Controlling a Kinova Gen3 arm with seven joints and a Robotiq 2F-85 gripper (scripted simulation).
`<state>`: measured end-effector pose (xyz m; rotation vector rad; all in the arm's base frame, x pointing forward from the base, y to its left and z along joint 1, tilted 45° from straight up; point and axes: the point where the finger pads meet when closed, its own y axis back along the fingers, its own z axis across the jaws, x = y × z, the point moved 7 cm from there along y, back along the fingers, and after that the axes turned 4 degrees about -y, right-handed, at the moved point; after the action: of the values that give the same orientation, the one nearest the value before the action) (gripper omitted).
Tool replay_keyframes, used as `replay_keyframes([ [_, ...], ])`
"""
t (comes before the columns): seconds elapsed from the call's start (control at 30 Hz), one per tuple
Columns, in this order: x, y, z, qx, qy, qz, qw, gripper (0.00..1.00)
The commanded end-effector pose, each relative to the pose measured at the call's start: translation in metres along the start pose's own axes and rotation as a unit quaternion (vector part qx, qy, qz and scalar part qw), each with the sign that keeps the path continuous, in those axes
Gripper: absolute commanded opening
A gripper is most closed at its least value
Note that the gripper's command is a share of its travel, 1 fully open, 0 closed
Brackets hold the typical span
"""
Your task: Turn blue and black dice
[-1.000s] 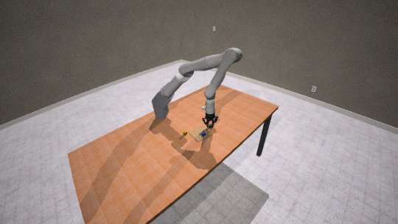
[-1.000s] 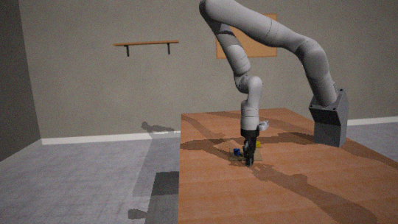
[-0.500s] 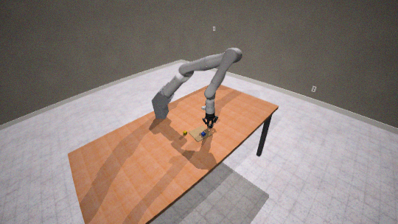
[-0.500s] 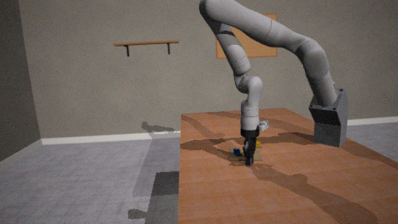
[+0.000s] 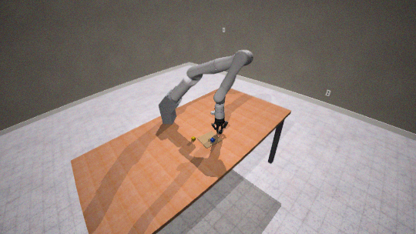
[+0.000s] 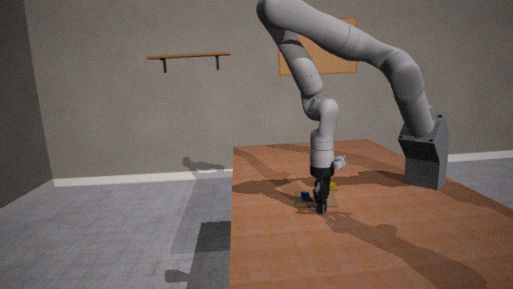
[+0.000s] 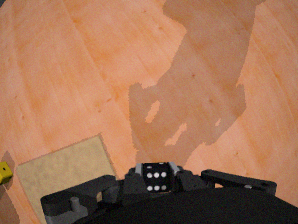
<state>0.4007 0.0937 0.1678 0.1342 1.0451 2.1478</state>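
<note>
My gripper is shut on the black die, which shows white pips between the fingers in the wrist view. In the top view the gripper hangs at the far edge of the tan mat; in the exterior view the gripper is low at the mat's near edge. The blue die lies on the mat; it also shows in the exterior view. The yellow die lies on the table beside the mat, and shows at the left edge of the wrist view and in the exterior view.
The mat's corner shows at the lower left of the wrist view. The arm's grey base stands at the far side of the table. The table's right edge is well away from the mat.
</note>
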Motion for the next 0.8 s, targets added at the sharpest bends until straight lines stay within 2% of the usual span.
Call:
replay_keyframes([
  [0.0,-0.003,-0.001,0.001,-0.003,0.000,-0.004,1.000,0.21],
  [0.4,-0.003,0.004,0.001,-0.003,0.000,-0.004,1.000,0.21],
  [0.77,-0.002,0.035,0.001,-0.003,0.000,-0.004,1.000,0.21],
])
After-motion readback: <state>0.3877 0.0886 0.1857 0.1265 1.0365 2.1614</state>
